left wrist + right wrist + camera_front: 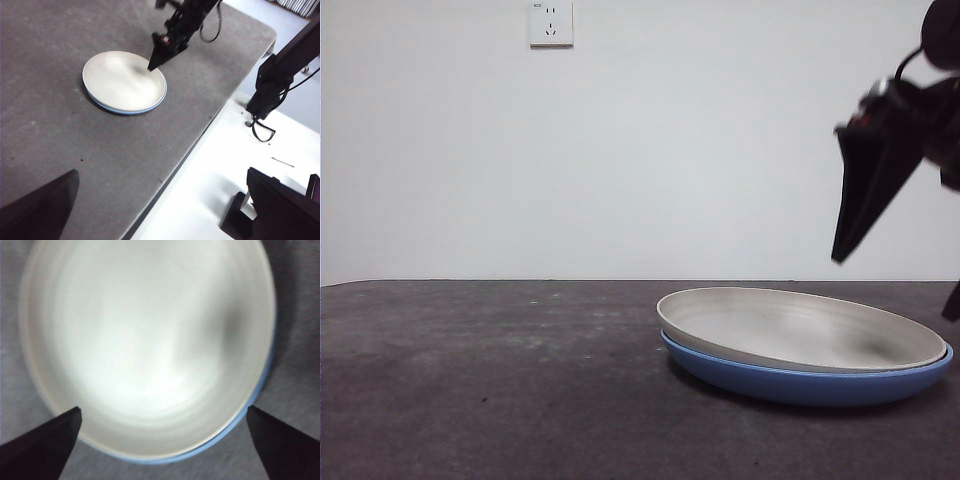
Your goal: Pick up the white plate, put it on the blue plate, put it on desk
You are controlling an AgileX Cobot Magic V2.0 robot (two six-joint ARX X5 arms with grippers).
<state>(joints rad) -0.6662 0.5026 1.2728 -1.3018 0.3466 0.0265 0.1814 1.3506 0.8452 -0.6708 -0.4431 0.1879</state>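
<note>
— White plate (800, 325) first, since you are asking: where is it sitting?

— It is lying nested inside the blue plate (800, 385), and both are resting flat on the desk (490, 380). Going from the biggest thing down: the desk is stretching dark grey and speckled across the whole front view, and in the left wrist view its long edge (185, 155) is running beside a white floor. The stacked plates are sitting well in from that edge, nearer the far end of the desk.

— How are the two plates lining up?

— Nearly centred. In the right wrist view the white plate (150, 340) is filling most of the picture, with only a thin blue crescent (250, 410) peeking out along one side. In the left wrist view the same blue sliver (127, 111) is showing under the white plate (122, 80).

— And the grippers?

— The right gripper (865, 215) is hanging above the plates, clear of them, touching nothing. Its jaws are standing spread wide apart, one at each side of the white plate's rim in its own wrist view. From the left wrist view it (159, 55) is pointing down over the plate's far rim.

— The left one?

— The left gripper (165, 210) is waiting well apart from the plates, out past the desk edge, its jaws also spread and holding nothing.

— Anything smaller?

— A white wall socket (551, 23) is showing high on the back wall.
</note>
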